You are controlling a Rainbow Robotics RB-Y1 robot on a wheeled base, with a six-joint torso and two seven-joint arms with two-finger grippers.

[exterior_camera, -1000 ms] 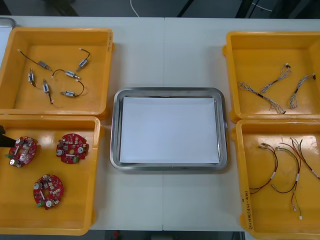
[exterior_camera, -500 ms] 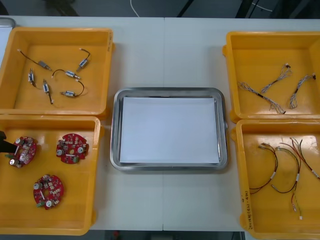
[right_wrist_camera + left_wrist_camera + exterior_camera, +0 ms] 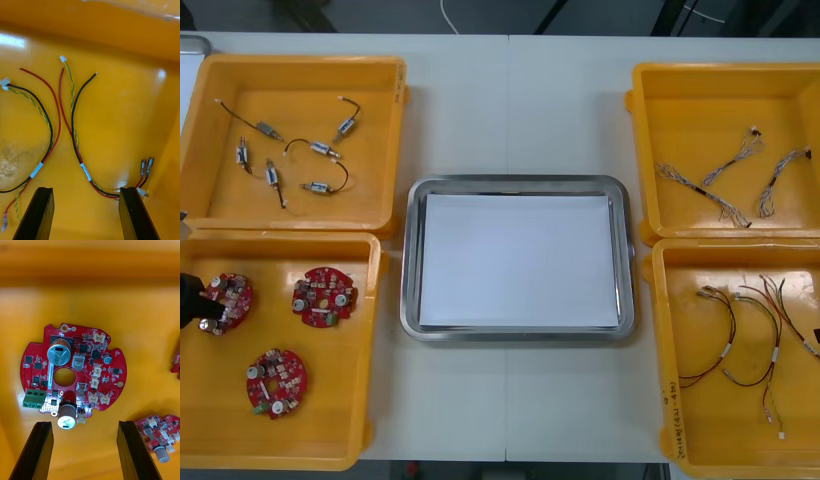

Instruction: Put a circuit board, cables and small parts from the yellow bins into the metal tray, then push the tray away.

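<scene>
Three round red circuit boards lie in the near left yellow bin (image 3: 360, 440). My left gripper (image 3: 85, 455) is open just short of the leftmost circuit board (image 3: 73, 369), with its fingers (image 3: 35, 452) wider apart than the board's near edge. From the front, the left gripper (image 3: 192, 300) is a black shape at the bin's left side, touching that board (image 3: 227, 298). My right gripper (image 3: 86, 215) hangs open over the near right bin (image 3: 112, 30). A red, black and yellow cable (image 3: 73, 135) lies just beyond its fingertips. The metal tray (image 3: 412, 260), white inside, sits in the middle.
The far left bin (image 3: 395, 130) holds several small metal parts (image 3: 320, 150). Thin twisted cables (image 3: 725, 175) lie in the far right bin. Two more boards (image 3: 324, 296) (image 3: 276, 381) lie to the right of the left gripper. A second cable (image 3: 43, 116) lies beside the first.
The left gripper has come down along the near left bin's left side and reached in to the leftmost circuit board. The boards, the cables and the tray have not moved.
</scene>
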